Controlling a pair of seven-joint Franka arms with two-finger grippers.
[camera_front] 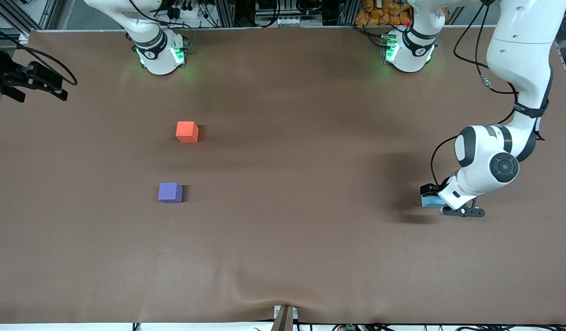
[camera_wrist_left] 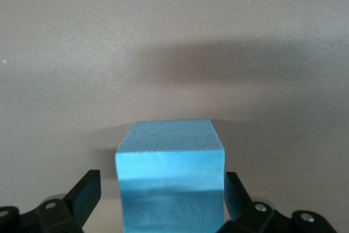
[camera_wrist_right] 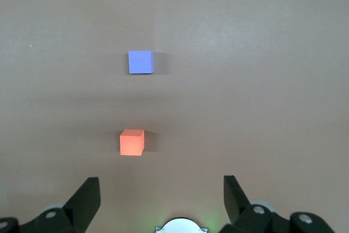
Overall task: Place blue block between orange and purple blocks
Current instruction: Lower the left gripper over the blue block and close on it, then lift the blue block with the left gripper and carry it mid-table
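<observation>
While the right arm waits high over its own end of the worktop (camera_front: 310,257), its right tool (camera_wrist_right: 161,200) is spread wide and empty above the orange block (camera_front: 187,132) and the purple block (camera_front: 170,192). These two stand apart, the purple one nearer the front camera. At the left arm's end, well apart from both, the left tool (camera_wrist_left: 162,197) straddles the blue block (camera_wrist_left: 170,181), one finger (camera_wrist_left: 234,192) touching it, a gap at the other.

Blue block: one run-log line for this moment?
left gripper: astride blue block, jaws open | right gripper: waiting, open | orange block, purple block: apart, gap free
</observation>
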